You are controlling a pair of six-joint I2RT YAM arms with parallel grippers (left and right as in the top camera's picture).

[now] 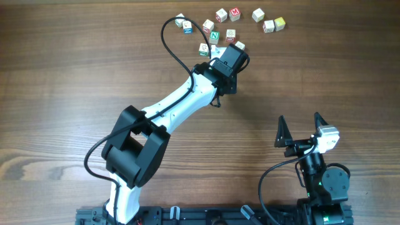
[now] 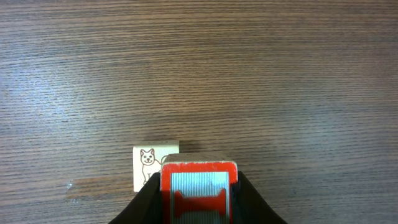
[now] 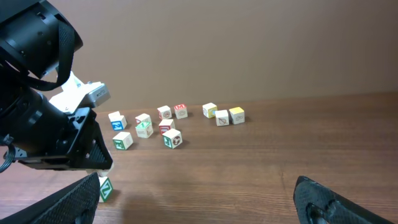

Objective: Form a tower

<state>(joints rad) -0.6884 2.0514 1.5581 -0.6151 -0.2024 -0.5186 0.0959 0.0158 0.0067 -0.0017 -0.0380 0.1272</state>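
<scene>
Surveying the table (image 1: 56, 94): bare wood lies open across the whole left side and in the broad stretch between the two arms. The far edge, seen from the right wrist, meets a plain wall just behind the scattered cubes.

Left arm (image 1: 169, 106): stretched diagonally from its base at the near edge toward the far centre, with its cable (image 1: 170, 34) looping above it. The left gripper (image 2: 199, 200) points down at the wood, its jaws closed narrowly on a single cube above the table, a white ribbed face in a red frame with a reddish mark. A separate cube on the table is partly hidden beneath that cube.

Right arm (image 1: 322, 181): folded near its base at the near right, well apart from the work. The right gripper (image 1: 299, 120) stands spread wide and holds nothing.

Surroundings: a dog-picture cube (image 2: 146, 167) sits just beside the held cube, partly hidden by it. A green-lettered cube (image 3: 104, 188) shows just below the left gripper's tip; contact cannot be told. The loose cubes (image 1: 222, 25) crowd the wood beyond the gripper, with a pair (image 1: 274, 25) further right.
</scene>
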